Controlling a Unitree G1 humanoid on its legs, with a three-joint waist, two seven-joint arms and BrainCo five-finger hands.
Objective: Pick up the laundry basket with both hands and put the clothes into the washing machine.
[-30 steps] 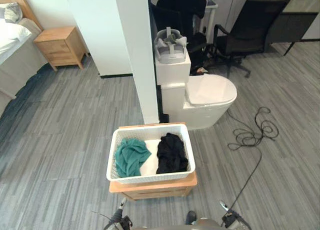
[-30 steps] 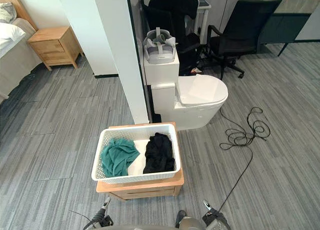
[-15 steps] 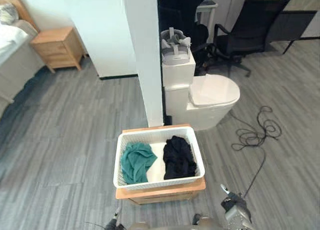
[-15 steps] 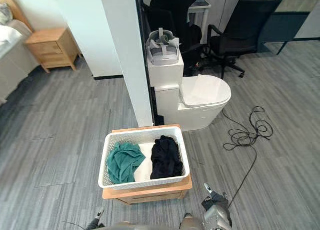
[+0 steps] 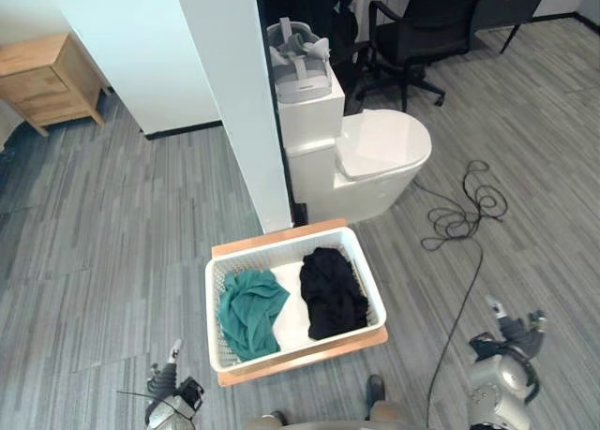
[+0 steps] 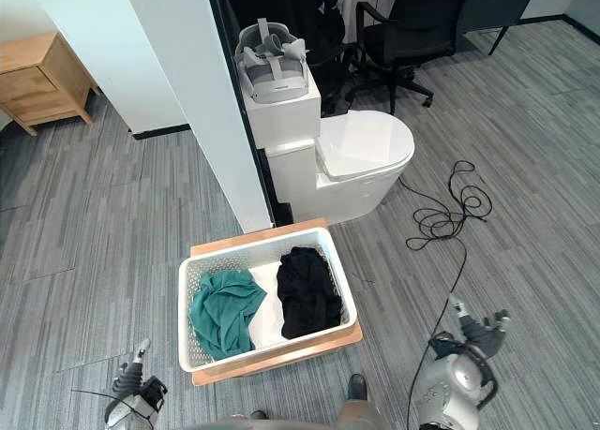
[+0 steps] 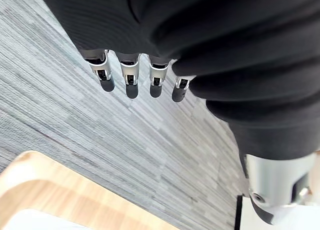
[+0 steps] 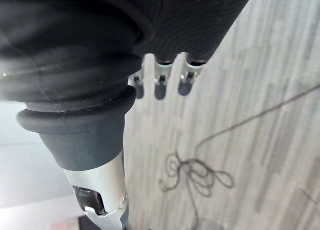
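Note:
A white laundry basket stands on a low wooden stand on the grey floor, in front of a white pillar. In it lie a teal garment on its left side and a black garment on its right. My left hand hangs low off the basket's front left corner, apart from it, with its fingers straight and empty; a corner of the stand shows past them. My right hand is well out to the basket's right, over bare floor, its fingers relaxed and holding nothing.
Behind the basket rises the white pillar, with a toilet beside it and a grey headset on its cistern. A black office chair stands at the back right, a wooden nightstand at the back left.
The camera has shifted and looks down more steeply. Both hands have spread outward, the right one far out to the right. The basket and the clothes have stayed put on the stand.

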